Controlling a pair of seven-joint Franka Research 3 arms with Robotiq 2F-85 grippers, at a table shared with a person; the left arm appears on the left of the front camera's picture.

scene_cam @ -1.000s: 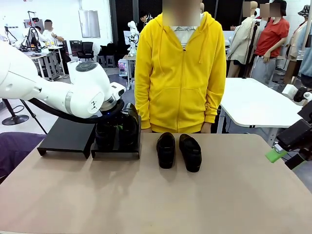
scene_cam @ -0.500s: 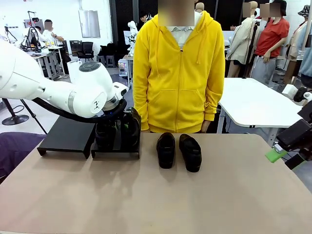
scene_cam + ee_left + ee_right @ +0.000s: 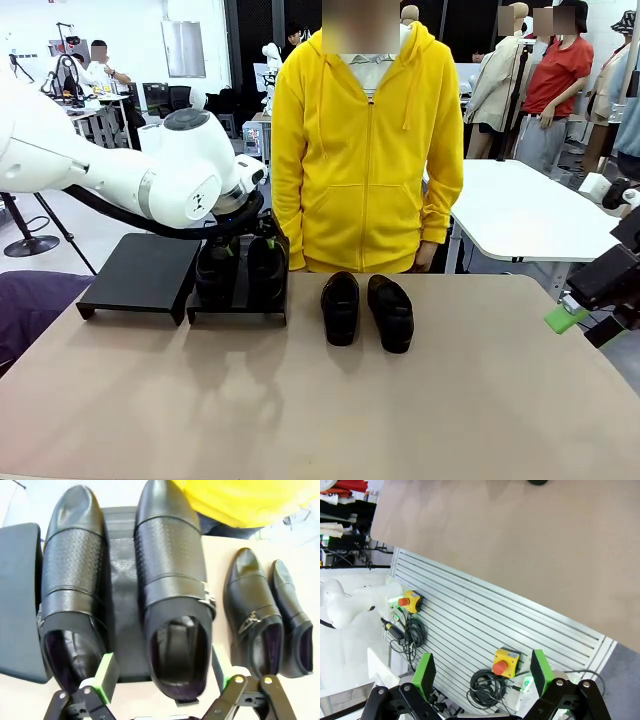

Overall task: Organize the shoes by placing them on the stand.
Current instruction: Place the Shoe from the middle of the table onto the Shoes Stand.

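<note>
On the beige tabletop (image 3: 300,420), along its far side, from the left:

1. Low flat matt-black stand (image 3: 140,272) at the far-left edge.
2. Second black stand (image 3: 237,316), just beside the first on its right. It carries two of the glossy black leather slip-on shoes side by side, toes towards the person: the left stand shoe (image 3: 214,272) and the right stand shoe (image 3: 267,268). The left wrist view shows a perforated upper and a strap across each, with a metal buckle on the right one.
3. White left arm (image 3: 150,185), reaching in over the second stand. The left gripper (image 3: 163,671), black with green pads (image 3: 106,672), hangs at the heel end of the right stand shoe with its jaws apart, one pad on each side of the heel. A strip of stand shows between one pad and the shoe. Nothing is gripped.
4. Two more black slip-on shoes on the bare table, right of the stands and in front of the person: the left table shoe (image 3: 340,307) and the right table shoe (image 3: 391,312). They lie side by side, close but apart, toes towards the person, the right one slightly nearer the robot.
5. Person in a yellow zip hoodie (image 3: 368,150), standing at the far edge behind the table shoes.
6. Right gripper (image 3: 482,672), off the table's right edge, its jaws spread wide with nothing between them. Its wrist view looks down past the table edge at a grey slatted panel (image 3: 470,620).
</note>
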